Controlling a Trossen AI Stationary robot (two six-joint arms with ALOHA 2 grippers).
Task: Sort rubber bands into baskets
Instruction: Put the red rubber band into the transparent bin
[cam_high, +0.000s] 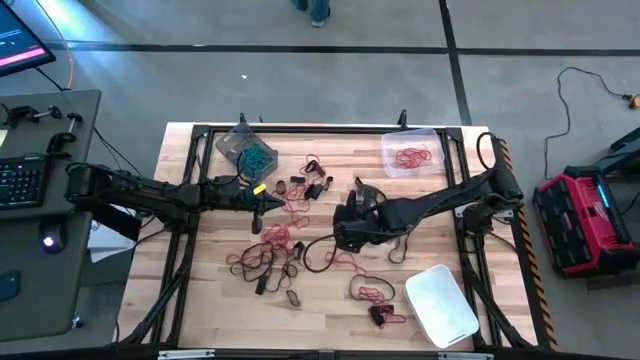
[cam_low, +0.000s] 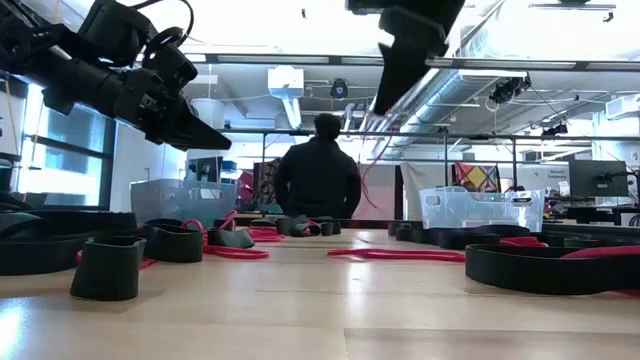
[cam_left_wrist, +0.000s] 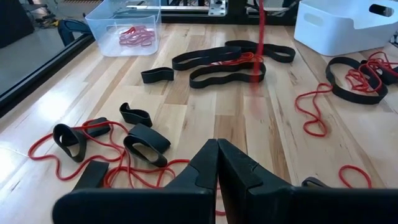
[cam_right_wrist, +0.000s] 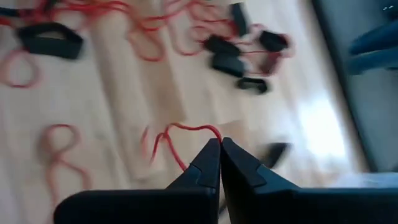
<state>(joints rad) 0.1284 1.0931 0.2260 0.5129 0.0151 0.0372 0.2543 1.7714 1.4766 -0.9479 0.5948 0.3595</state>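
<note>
Near the table's middle the right gripper (cam_right_wrist: 220, 144) had pinched a thin red rubber band (cam_right_wrist: 180, 135), dangling limp above scattered loops, while the left gripper (cam_left_wrist: 217, 149) hovered clenched, empty.

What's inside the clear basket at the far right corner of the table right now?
The clear basket holds a small bunch of red rubber bands on its floor. No other colour shows in it; whether anything lies under them cannot be seen.
</note>
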